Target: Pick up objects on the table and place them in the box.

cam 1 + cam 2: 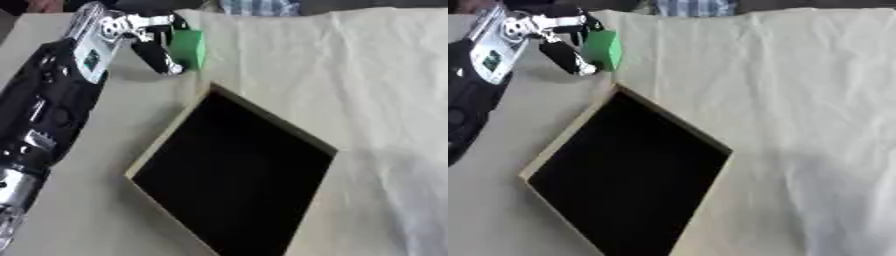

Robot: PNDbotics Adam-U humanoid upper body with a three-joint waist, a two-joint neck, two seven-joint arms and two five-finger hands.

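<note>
A green block is held above the table at the upper left, just beyond the far corner of the box. My left hand has its fingers and thumb curled around it; the black arm runs down the left edge of the view. The box is a shallow wooden tray with a dark inside, lying askew in the middle, and nothing shows inside it. My right hand appears in neither view.
A cream cloth with creases covers the table to the right of the box. A person in a blue checked garment stands at the far edge.
</note>
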